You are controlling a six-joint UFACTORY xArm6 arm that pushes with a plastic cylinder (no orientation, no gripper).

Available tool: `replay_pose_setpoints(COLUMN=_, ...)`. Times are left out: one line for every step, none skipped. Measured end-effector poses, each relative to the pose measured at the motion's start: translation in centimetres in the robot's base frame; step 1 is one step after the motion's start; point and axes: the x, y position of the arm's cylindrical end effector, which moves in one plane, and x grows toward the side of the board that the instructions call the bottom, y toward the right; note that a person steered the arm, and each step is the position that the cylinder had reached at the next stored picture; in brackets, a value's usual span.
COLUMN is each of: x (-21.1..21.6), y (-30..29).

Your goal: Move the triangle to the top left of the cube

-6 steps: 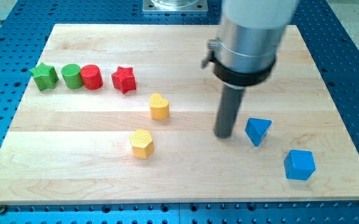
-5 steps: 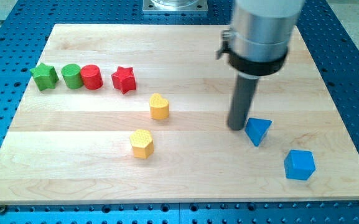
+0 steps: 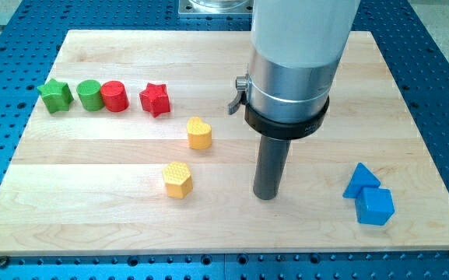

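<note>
The blue triangle (image 3: pixel 360 180) lies at the view's lower right, touching the upper-left corner of the blue cube (image 3: pixel 375 206). My tip (image 3: pixel 266 196) rests on the board to the left of both, well apart from the triangle. The rod rises from it into the wide grey arm body, which hides part of the board's middle.
A yellow hexagon (image 3: pixel 177 180) and a yellow heart (image 3: pixel 199 133) sit left of the tip. A red star (image 3: pixel 155 99), red cylinder (image 3: pixel 114 96), green cylinder (image 3: pixel 89 95) and green star (image 3: pixel 55 95) line the upper left. The wooden board (image 3: pixel 92 218) lies on a blue perforated table.
The blue triangle has slid to the lower right and now touches the cube's upper-left corner. My tip has moved away to the left and down.
</note>
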Motion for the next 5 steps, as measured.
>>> replay_pose_setpoints(x=-0.11, y=0.00)
replay_pose_setpoints(x=-0.11, y=0.00)
replay_pose_setpoints(x=-0.12, y=0.10)
replay_pose_setpoints(x=-0.12, y=0.10)
replay_pose_setpoints(x=-0.13, y=0.10)
